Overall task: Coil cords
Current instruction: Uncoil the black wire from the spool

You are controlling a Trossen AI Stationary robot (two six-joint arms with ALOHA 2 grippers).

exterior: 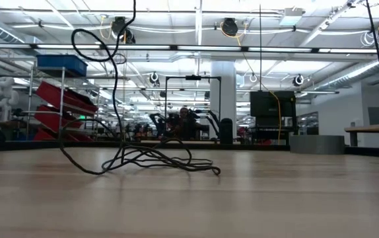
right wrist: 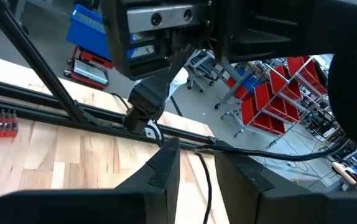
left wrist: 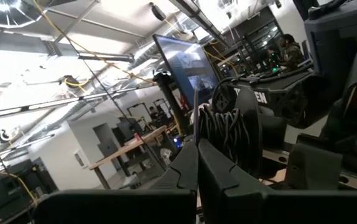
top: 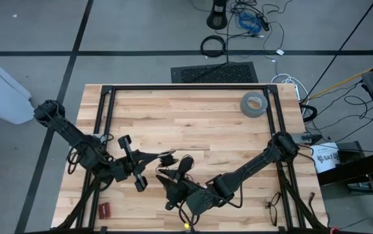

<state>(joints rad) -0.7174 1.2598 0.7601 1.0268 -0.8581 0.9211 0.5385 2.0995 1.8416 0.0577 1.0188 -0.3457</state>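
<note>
While both arms crowd the table's near edge, read these lines before you move.

Cord: the thin black wire (exterior: 151, 158) lies as a loose tangle on the wooden table (top: 193, 123), with one strand rising out of the low view's top.
Left gripper (left wrist: 197, 163): clenched; a bundle of wire loops sits just past its fingertips, and it seems to pinch the rim of the spool that holds them.
Right gripper (right wrist: 196, 163): fingers parted, a strand running between them; you cannot tell whether they grip it.
Handling: judge it very light, limp and springy; loops will likely flop and snag.
Where to hold: take the free strand near the bundle, not the tangle's middle.
Bystander: the grey tape roll (top: 254, 104) sits well apart.
</note>
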